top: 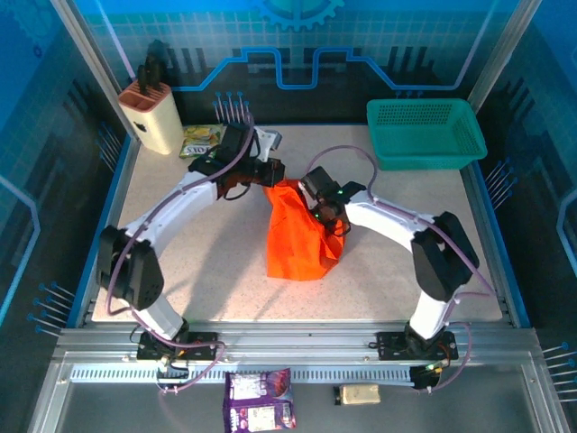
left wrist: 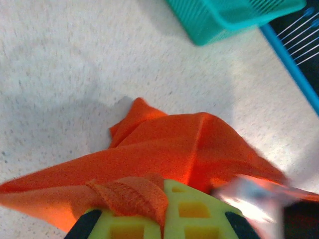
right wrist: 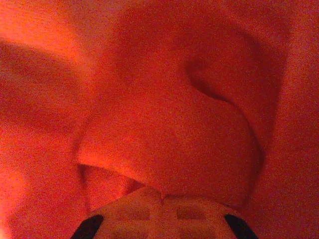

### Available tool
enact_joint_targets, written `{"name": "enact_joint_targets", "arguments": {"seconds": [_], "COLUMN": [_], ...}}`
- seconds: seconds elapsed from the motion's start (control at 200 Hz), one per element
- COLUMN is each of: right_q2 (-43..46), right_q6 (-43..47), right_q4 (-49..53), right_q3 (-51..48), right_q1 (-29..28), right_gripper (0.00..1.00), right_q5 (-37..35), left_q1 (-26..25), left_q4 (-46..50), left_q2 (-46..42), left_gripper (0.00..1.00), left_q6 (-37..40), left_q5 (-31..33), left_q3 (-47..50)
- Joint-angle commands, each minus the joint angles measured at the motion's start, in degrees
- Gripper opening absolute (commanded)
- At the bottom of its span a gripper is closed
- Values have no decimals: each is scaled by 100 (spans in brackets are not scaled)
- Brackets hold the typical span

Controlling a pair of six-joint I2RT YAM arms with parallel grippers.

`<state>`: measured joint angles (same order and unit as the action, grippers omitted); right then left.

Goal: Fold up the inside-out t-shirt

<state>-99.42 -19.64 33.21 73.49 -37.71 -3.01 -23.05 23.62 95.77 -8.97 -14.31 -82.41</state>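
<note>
Bright orange short-sleeved cloth t-shirt (top: 297,239), bunched at the middle of the speckled white table (top: 207,244), long axis running far to near. Left gripper (top: 270,178) is clamped on a hem at the far end. Right gripper (top: 326,215), jaws closed on a fold, sits against the right flank, about halfway to the trailing near end.

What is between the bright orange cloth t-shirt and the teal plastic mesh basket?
Bare speckled tabletop between the t-shirt and the basket, in the left wrist view; from above, the right arm's thin cable loops over it.
</note>
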Motion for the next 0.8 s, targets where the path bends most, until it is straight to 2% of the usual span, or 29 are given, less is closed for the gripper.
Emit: {"name": "enact_joint_targets", "arguments": {"seconds": [0.0,0.175,0.345,0.57,0.735,0.795], "right_q2": [628,1319,1838,2589,3063,3207], "right_q6": [71,-100,-242,-717,-1571,-1802], "right_q4": [324,285,-52,-1392,-2496,-2736], "right_q3": [143,530,856,606,12,-214], "right_q1": [-103,-101,-59,184,712,891], "right_gripper": [0,0,0,0,0,0], "right_q5": [281,488,329,1204,2063,2159], "left_q1": [113,211,394,917,1555,1751], "left_q4": [-65,-565,-1123,-1775,-2521,-2697], "left_q2": [316,434,384,465,612,625], "left_gripper": [0,0,0,0,0,0], "left_q6": [-131,-345,-684,-1180,-1887,-2044], "left_q5": [-19,20,11,-280,-942,-1053], "left_q3": [-172,457,1330,2220,2765,2886]}}
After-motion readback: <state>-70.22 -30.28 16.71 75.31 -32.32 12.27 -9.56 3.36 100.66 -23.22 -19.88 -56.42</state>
